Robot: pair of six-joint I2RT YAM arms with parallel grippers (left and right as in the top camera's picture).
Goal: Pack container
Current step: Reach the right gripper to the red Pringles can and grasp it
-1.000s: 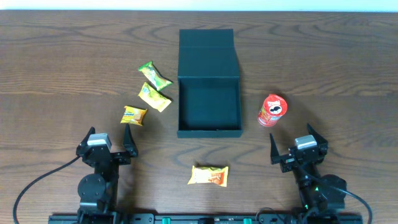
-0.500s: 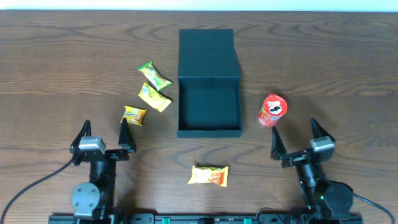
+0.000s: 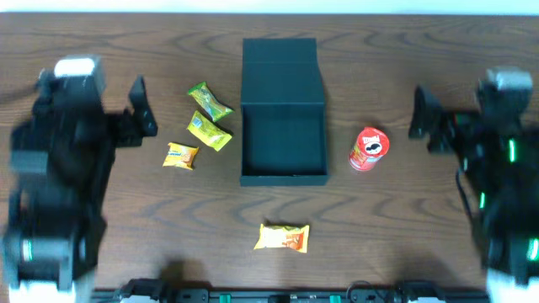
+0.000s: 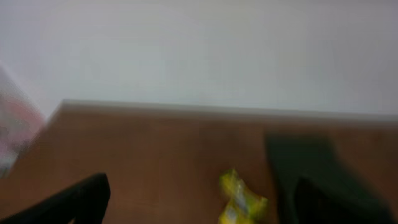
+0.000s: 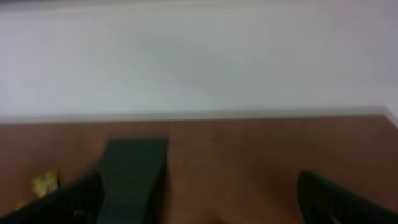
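While both arms hang high and blurred, left gripper (image 4: 200, 186) and right gripper (image 5: 198, 180) show jaws spread wide, seemingly empty. Best approach: each arm works its own side, packets (image 3: 209, 131) for left, can (image 3: 369, 149) for right; descend squarely, release inside the walls, not on the lid (image 3: 280, 71). Note: container (image 3: 284, 139) sits mid-table, mouth up, lid laid flat toward the far edge; long axis runs near-to-far.

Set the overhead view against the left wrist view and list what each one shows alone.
Overhead only: the red can and the orange packet near the front edge. Left wrist only: more of the pale wall beyond the far edge. Both: the dark container, the green-yellow packets, blurred in the wrist view, and the wooden table.
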